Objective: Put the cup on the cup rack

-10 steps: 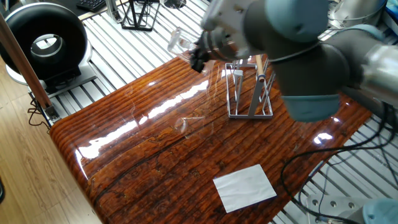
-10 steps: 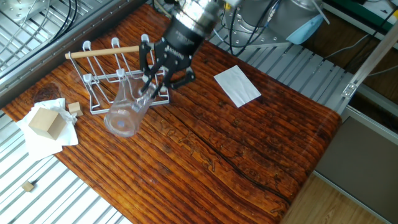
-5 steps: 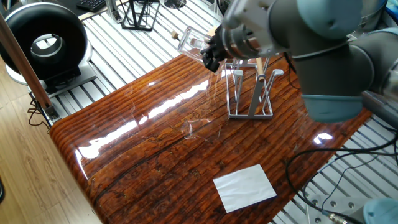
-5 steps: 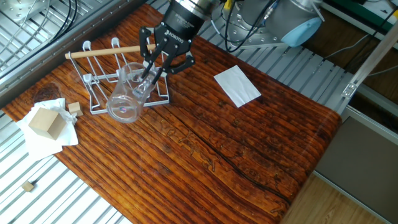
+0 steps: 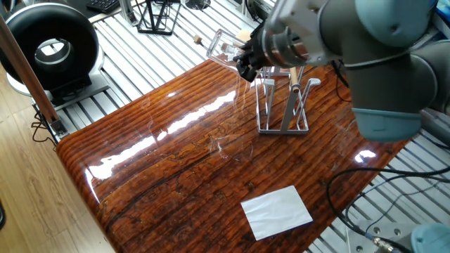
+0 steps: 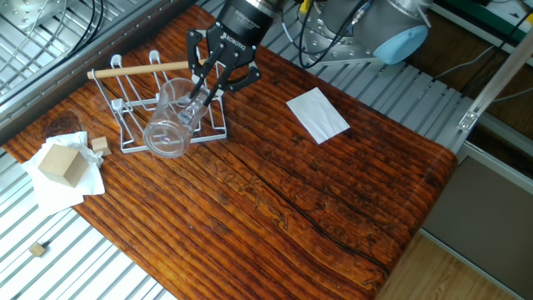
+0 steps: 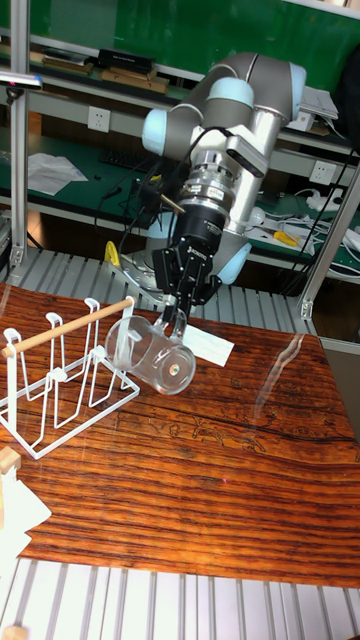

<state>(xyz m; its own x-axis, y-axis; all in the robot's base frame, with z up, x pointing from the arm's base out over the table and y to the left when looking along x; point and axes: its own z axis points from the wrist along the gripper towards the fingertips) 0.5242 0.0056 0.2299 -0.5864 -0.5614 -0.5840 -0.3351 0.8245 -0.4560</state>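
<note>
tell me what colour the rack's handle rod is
Light wood on the cup rack, clearest in the other fixed view.

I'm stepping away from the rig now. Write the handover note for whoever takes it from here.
Hand: shut on the cup, gripping it by the handle and holding it in the air, tilted on its side.
Cup rack: stands on the table near the corner, wooden handle on top, nothing on its pegs.
Cup position: beside the rack, at about peg height in the tall view.
Done: cup picked up and brought to the rack.
Left: get the cup onto a peg, open the hand, back off.
</note>
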